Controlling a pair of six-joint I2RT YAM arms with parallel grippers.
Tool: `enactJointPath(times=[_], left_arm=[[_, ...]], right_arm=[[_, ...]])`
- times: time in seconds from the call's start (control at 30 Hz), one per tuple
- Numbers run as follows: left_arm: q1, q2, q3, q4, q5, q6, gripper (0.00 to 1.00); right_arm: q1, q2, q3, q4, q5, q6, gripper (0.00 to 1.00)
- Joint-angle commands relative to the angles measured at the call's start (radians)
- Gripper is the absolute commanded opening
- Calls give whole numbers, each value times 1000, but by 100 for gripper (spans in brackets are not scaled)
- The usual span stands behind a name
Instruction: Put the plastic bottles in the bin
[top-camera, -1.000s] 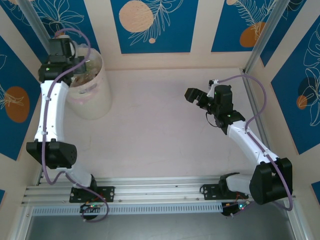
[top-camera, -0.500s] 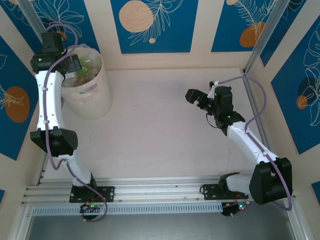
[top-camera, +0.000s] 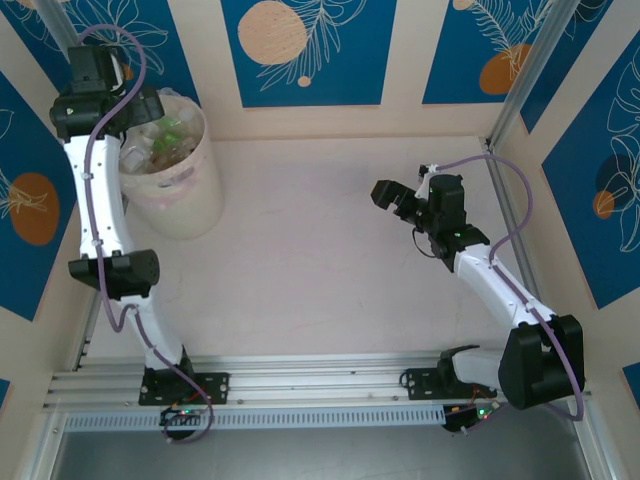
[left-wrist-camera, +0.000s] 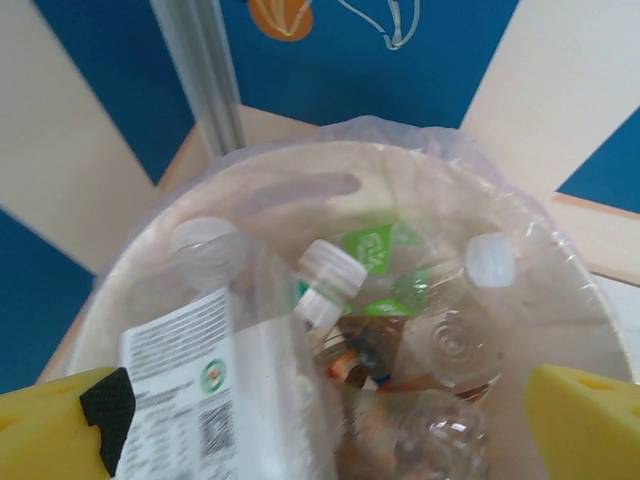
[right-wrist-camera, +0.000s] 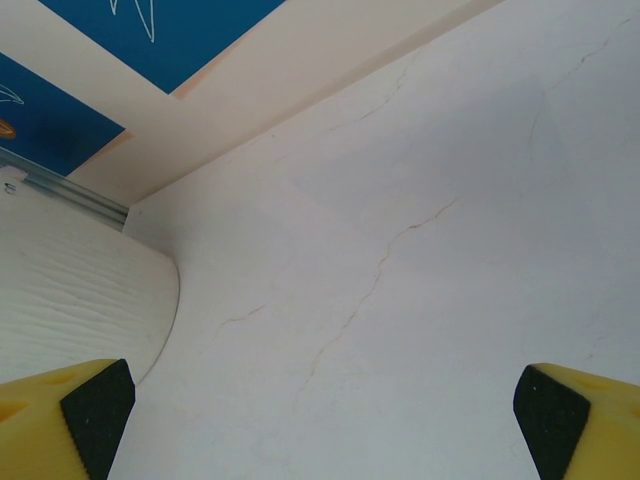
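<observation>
The bin (top-camera: 190, 205), a cream-white bucket lined with a clear bag, stands at the table's far left corner with several plastic bottles (top-camera: 160, 140) inside. My left gripper (top-camera: 140, 108) hovers over its left rim, open. In the left wrist view the left gripper (left-wrist-camera: 320, 430) looks down into the bin (left-wrist-camera: 300, 185). A blurred white-labelled bottle (left-wrist-camera: 200, 390) lies loose just below it near the left finger, beside a white-capped bottle (left-wrist-camera: 330, 275) and a green-labelled one (left-wrist-camera: 375, 245). My right gripper (top-camera: 385, 195) hangs open and empty over the table's right half.
Patterned blue and cream walls close in the table on three sides. An aluminium post (left-wrist-camera: 205, 80) stands just behind the bin. In the right wrist view the right gripper (right-wrist-camera: 320, 430) faces bare table (right-wrist-camera: 400, 300), with the bin's wall (right-wrist-camera: 80, 300) at the left.
My left gripper has opened over the bin and the arm has drawn back up and to the left. A white-labelled bottle now lies loose among the others. The right arm has barely moved.
</observation>
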Motion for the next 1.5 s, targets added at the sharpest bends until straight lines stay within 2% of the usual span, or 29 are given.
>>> enactJointPath(times=[0.0, 0.17, 0.37, 0.47, 0.53, 0.6, 0.73, 0.83, 1.0, 1.07, 1.2, 1.27, 1.37, 1.47], left_arm=[[8, 113, 57, -59, 134, -14, 100], [9, 185, 57, -144, 78, -69, 100], [12, 185, 51, -170, 42, -78, 100], [33, 187, 45, -185, 6, -78, 100], [62, 180, 16, -186, 20, -85, 100], [94, 150, -41, -160, 78, -90, 100], [119, 19, -229, -14, 274, -78, 100], [149, -40, -300, 47, 397, -102, 100], [157, -53, -199, 44, 549, -102, 100], [155, -53, -174, 35, 527, -110, 100], [157, -33, -182, -25, 351, -111, 100], [158, -46, -258, -10, 287, -125, 100], [159, -143, -450, 126, 281, -153, 100], [166, -218, -549, 204, 316, -178, 100]], right_arm=[[-7, -14, -12, 6, 10, 8, 100], [-10, -16, -14, 3, 9, 7, 100], [-13, -16, -18, 3, 5, 8, 100], [-13, -16, -20, 3, 4, 9, 100], [-13, -16, -21, 0, 4, 9, 99], [-15, -16, -18, -3, 5, 5, 99], [-16, -15, -11, -8, 8, 4, 100], [-17, -9, -9, -5, 5, 8, 100], [-17, -2, 7, -15, -5, 6, 100], [-17, -2, 4, -10, -6, 8, 99], [-17, -3, 2, -15, -4, 1, 100], [-19, -6, 2, -20, -4, -4, 100], [-22, -11, 2, -32, 3, -13, 99], [-25, -11, 1, -34, 5, -15, 100]])
